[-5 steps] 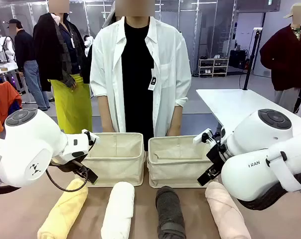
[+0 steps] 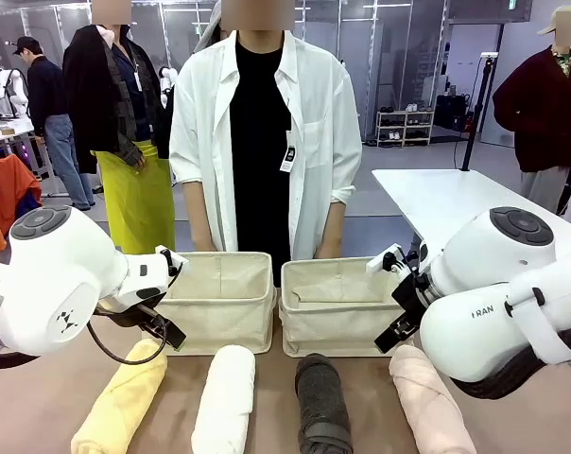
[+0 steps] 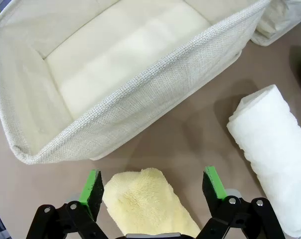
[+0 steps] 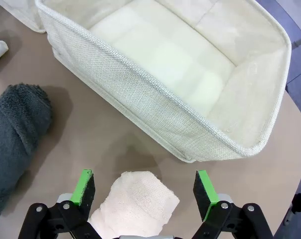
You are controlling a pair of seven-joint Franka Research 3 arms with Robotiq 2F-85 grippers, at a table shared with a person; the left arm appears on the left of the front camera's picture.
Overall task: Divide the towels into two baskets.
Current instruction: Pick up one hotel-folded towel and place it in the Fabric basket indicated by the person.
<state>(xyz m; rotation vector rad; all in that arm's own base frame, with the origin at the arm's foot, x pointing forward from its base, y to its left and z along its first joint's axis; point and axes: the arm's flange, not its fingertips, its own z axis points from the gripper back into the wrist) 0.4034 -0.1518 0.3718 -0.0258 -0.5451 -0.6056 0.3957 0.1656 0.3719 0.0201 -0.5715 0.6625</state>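
Where the arms stood half a second ago: both are unchanged in the front view. The towels, the baskets and the person (image 2: 262, 142) also match, with no shift that I can make out.
Left gripper (image 3: 153, 181): fingers spread wide with the green pads apart, gripping nothing. It hangs low by the near left corner of the left basket.
Yellow towel (image 3: 150, 204): its far end lies between the two spread fingers, roughly centred in the gap, with space to each pad and neither pad touching it. It is the leftmost of the row on the brown table (image 2: 271, 411), and its end stops just short of the basket's near wall.
Left basket (image 3: 140, 114): upright on the table beyond the fingertips, with its cream floor and walls in full sight.
White towel (image 2: 224, 402): on the table, next right of the yellow one and outside the left gripper's fingers. Its far end is near the left basket's front wall.
Right basket (image 4: 140, 99): just beside the left basket; I cannot tell whether they touch. Its pale floor is in plain sight.
Dark grey towel (image 2: 321, 402): on the table in front of the right basket, outside the right gripper's fingers and well to one side of them.
Pale pink towel (image 4: 135, 204): rightmost of the row. Its far end sits between the right gripper's fingers, roughly centred with a gap on either side, short of the basket wall.
Right gripper (image 4: 143, 186): fingers spread wide and holding nothing, low by the right basket's near right corner.
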